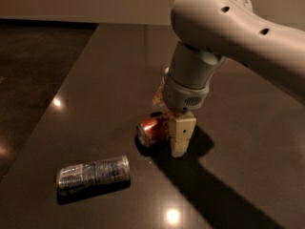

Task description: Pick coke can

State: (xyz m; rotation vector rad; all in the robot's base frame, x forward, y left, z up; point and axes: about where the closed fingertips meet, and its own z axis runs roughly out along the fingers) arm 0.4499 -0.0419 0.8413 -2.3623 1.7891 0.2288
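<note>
The coke can (151, 130) is red with white script and lies on its side on the dark table (105, 80), near the middle. My gripper (170, 136) has come down from above over the can's right end. Its pale near finger (182, 136) stands in front of the can and covers that end. The far finger shows partly behind the can, to the left of the wrist. The jaws look open, astride the can, which rests on the table.
A silver-and-blue can (93, 173) lies on its side at the front left. The table's left edge (45, 123) runs diagonally, with dark floor beyond it.
</note>
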